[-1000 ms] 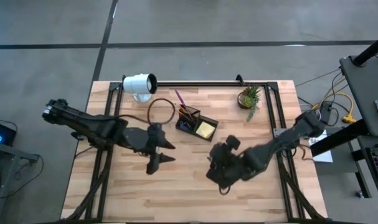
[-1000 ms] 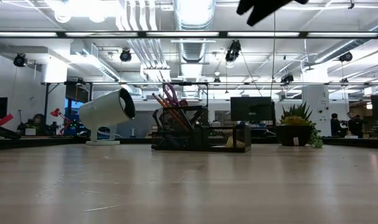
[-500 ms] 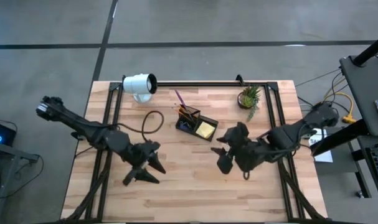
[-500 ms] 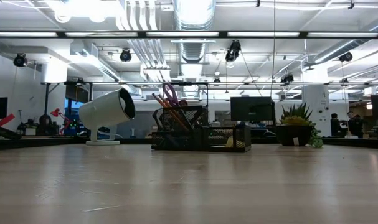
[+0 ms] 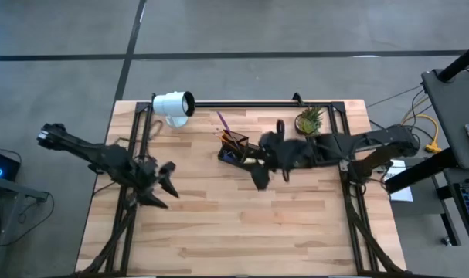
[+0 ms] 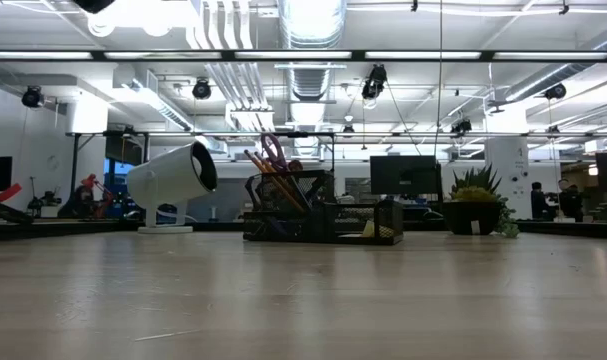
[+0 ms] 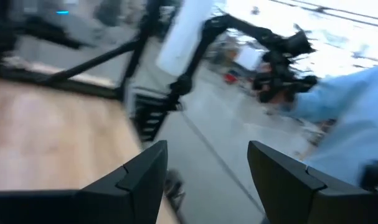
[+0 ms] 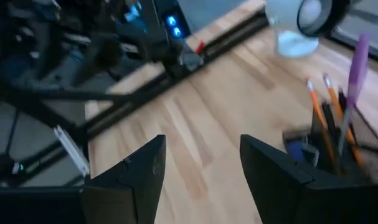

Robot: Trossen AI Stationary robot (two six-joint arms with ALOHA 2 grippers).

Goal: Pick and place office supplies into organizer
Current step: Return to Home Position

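Note:
The black mesh organizer (image 5: 234, 149) (image 6: 323, 220) stands on the table's far middle. Orange and black pens (image 8: 322, 106) and purple-handled scissors (image 6: 273, 152) stand upright in its taller section. Something yellow (image 6: 368, 229) shows through its lower mesh. My right gripper (image 5: 257, 162) (image 8: 204, 174) hovers open in the air just right of the organizer, pointing toward the table's left. My left gripper (image 5: 164, 185) (image 7: 204, 180) is open and level over the table's left part, with nothing between its fingers.
A white cylindrical lamp (image 5: 173, 104) lies at the far left and a small potted plant (image 5: 309, 121) stands at the far right. A black rail (image 5: 242, 103) runs along the far edge. Bare wood (image 5: 234, 232) covers the near half.
My left gripper has drawn back toward the table's left edge and tipped from slanting down to level. My right gripper has risen and gone from the near middle toward the far edge, ending beside the organizer. Both stay open. Nothing on the table has moved.

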